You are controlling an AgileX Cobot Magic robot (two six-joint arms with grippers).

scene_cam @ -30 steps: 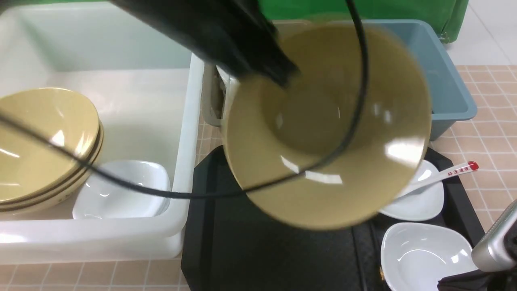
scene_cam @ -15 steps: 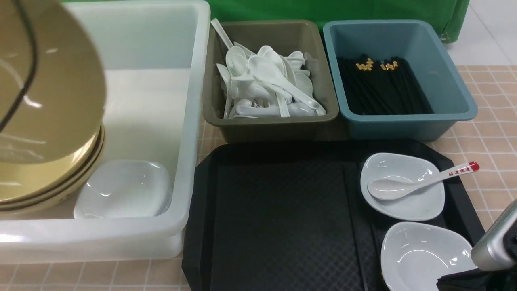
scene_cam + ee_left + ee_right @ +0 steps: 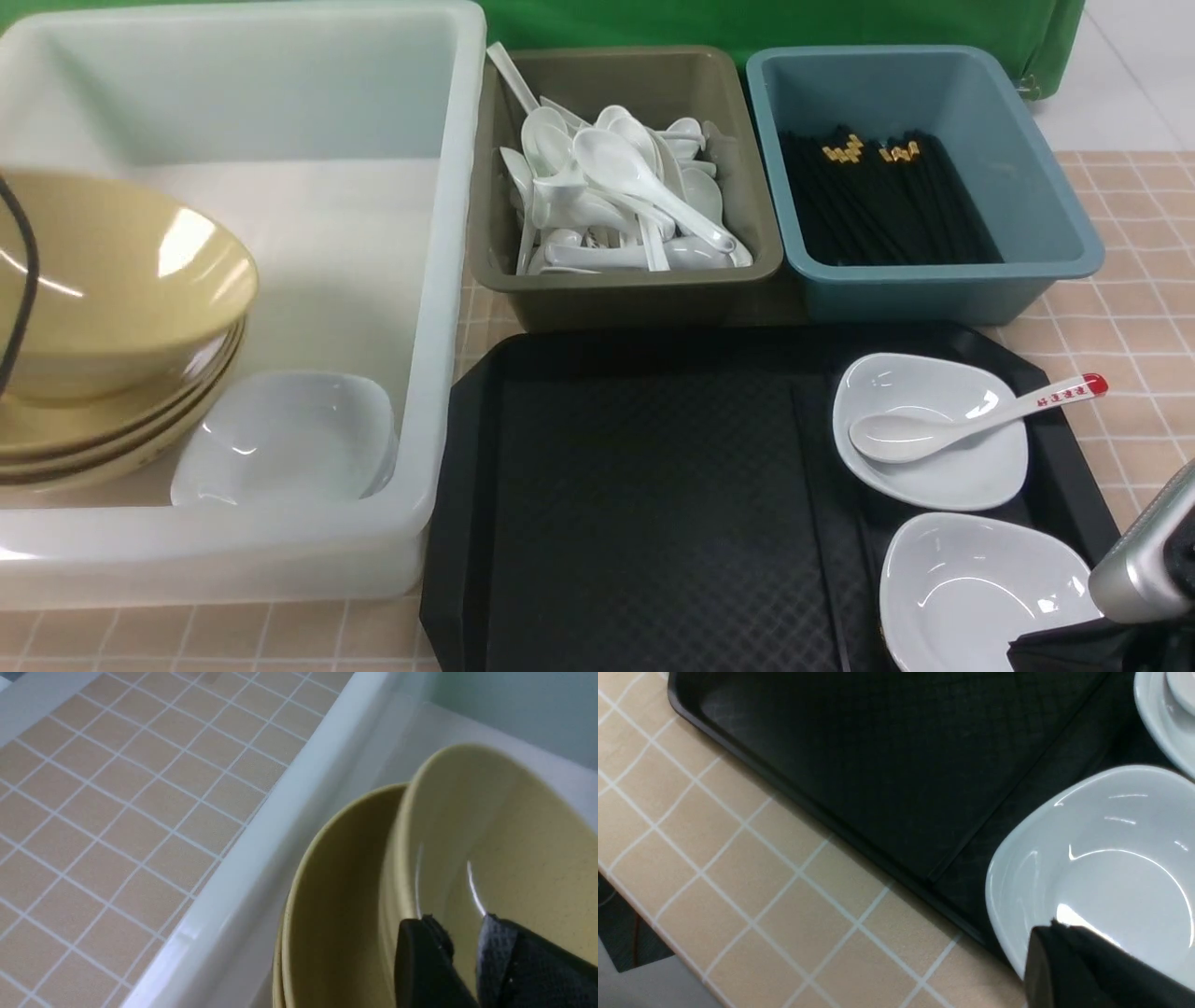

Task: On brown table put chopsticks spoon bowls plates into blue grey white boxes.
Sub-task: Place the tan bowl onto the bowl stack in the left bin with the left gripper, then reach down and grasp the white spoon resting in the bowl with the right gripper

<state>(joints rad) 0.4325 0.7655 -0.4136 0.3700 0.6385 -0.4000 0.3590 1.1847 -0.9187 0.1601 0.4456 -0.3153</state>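
Observation:
A yellow bowl [image 3: 121,280] [image 3: 514,835] lies tilted on the stack of bowls [image 3: 112,439] inside the white box [image 3: 448,280]. My left gripper [image 3: 460,919] is open at that bowl's edge, with yellow showing between its fingers; the front view shows only its cable. A plate [image 3: 289,439] lies beside the stack. The red-tipped spoon [image 3: 952,425] rests in the far plate [image 3: 962,476] on the black tray. My right gripper [image 3: 1055,649] [image 3: 1052,928] is shut over the near plate [image 3: 980,588] [image 3: 1111,872]. The blue box [image 3: 934,289] holds chopsticks [image 3: 887,205].
The grey box [image 3: 635,280] is full of plain white spoons. The black tray [image 3: 653,504] [image 3: 901,765] lies on the tiled brown table [image 3: 1139,308] in front of the two small boxes. A green cloth hangs behind the boxes.
The left arm swung the yellow bowl from above the tray leftward into the white box and set it on the stack. Its jaws have parted. The right arm stayed still.

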